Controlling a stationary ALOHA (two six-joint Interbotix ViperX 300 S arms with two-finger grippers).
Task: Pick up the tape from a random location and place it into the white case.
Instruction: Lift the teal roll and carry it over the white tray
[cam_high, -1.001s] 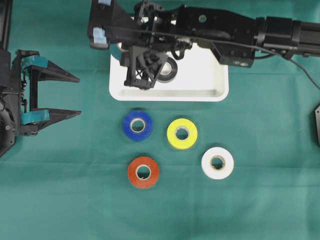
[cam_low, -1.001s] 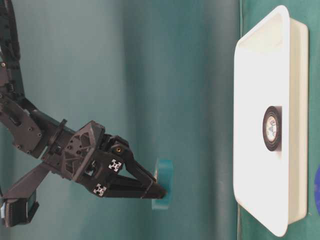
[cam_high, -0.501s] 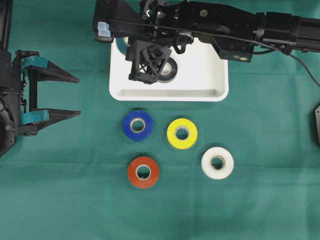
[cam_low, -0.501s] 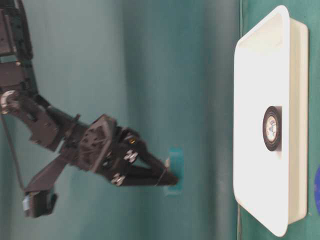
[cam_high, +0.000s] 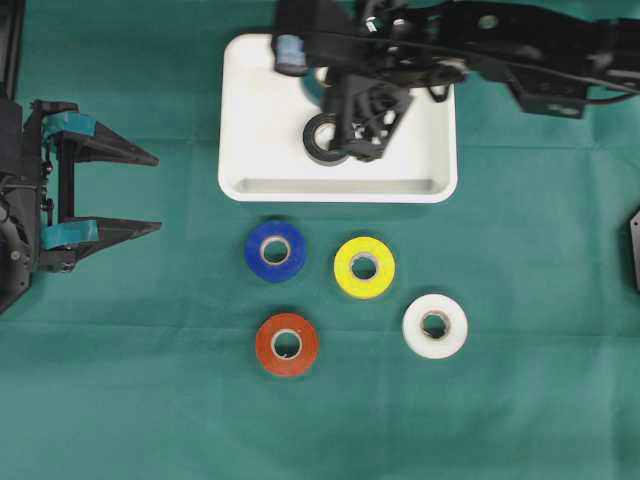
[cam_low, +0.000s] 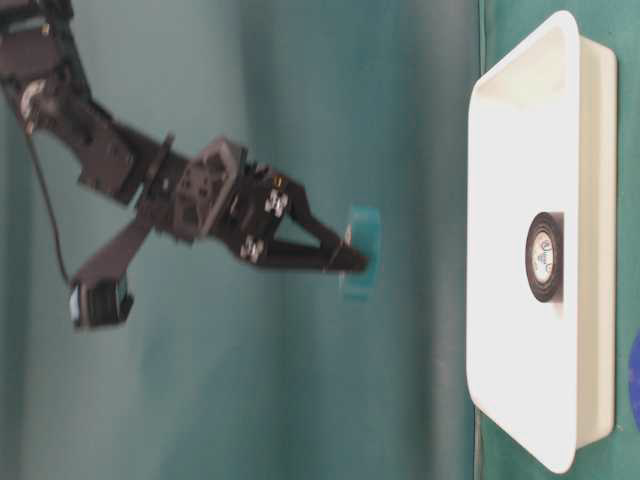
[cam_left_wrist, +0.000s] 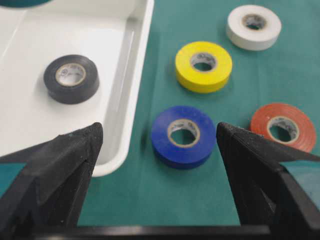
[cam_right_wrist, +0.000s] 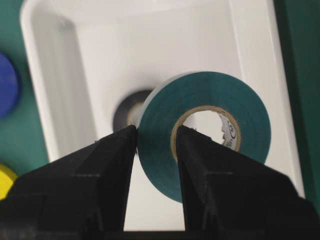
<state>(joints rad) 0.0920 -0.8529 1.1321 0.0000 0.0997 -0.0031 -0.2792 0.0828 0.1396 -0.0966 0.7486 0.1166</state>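
My right gripper (cam_right_wrist: 156, 131) is shut on a green tape roll (cam_right_wrist: 250, 107), one finger through its hole and one outside. It holds the roll roughly flat in the air above the white case (cam_high: 260, 110). In the table-level view the green tape roll (cam_low: 358, 252) hangs well clear of the white case (cam_low: 530, 150). A black tape roll (cam_high: 322, 140) lies flat inside the case. My left gripper (cam_high: 158, 192) rests open at the left table edge with nothing between its fingers. It faces a blue tape roll (cam_left_wrist: 183, 134).
On the green cloth in front of the case lie a blue roll (cam_high: 275, 250), a yellow roll (cam_high: 364, 267), a red roll (cam_high: 286, 344) and a white roll (cam_high: 434, 326). The right arm (cam_high: 520, 50) stretches across the case's far side.
My right gripper has carried the green roll rightward, from above the case's left end to above its middle. The left gripper and the rolls on the cloth have not moved.
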